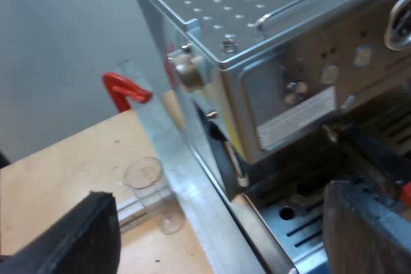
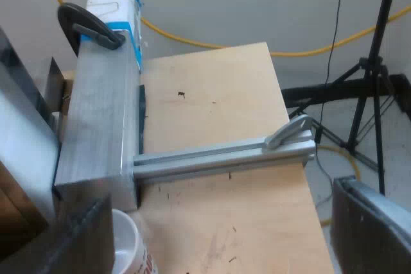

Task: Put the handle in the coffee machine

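Clearly released, the left claw has its two black fingers spread wide with nothing gripped between them. It hangs tilted above a corner of the espresso machine, looking down along the machine's side and front. One finger sits over the bench and the other over the drip tray, just beside the handle. The handle's dark shaft runs across the machine's front and ends in a red tip close to that finger. Whether finger and handle touch I cannot tell, nor whether the holder is locked in. A measuring glass stands upright on the bench against a metal rail that runs along the machine's foot, and a red clamp sits at the bench's edge. The right claw is likewise released, its fingers far apart and holding nothing, poised above the bench and angled down at it. A white mug stands near one finger, close to a grey metal block from which a slotted bar juts toward the bench's edge. Bare wood lies beneath this claw, giving free room, while the bench ends near the other finger, with a tripod on the floor beyond.
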Controlling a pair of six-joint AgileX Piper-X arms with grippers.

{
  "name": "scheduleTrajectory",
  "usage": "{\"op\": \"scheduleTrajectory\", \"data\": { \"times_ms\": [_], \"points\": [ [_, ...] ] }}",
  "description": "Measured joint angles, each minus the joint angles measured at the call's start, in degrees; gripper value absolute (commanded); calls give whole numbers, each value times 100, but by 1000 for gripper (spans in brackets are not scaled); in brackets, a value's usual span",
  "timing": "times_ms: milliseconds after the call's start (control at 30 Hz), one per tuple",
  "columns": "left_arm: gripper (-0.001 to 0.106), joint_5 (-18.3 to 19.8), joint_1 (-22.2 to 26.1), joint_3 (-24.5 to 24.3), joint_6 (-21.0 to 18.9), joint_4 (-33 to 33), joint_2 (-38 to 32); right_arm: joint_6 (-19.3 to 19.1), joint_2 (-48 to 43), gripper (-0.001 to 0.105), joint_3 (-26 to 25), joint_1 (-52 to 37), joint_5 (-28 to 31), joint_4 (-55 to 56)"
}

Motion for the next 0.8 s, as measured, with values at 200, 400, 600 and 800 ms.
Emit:
{"op": "scheduleTrajectory", "data": {
  "times_ms": [200,400,600,800],
  "points": [
    [67,278,520,0,-36,-6,-442,-21,-603,71,45,0,-250,48],
    [67,277,548,0,-48,206,-749,-21,-1242,71,45,0,-311,238],
    [67,284,548,38,-48,483,-1166,-21,-1771,71,45,0,-661,387],
    [67,284,548,38,-48,752,-1548,-21,-2244,71,45,0,-799,910]
  ]
}}
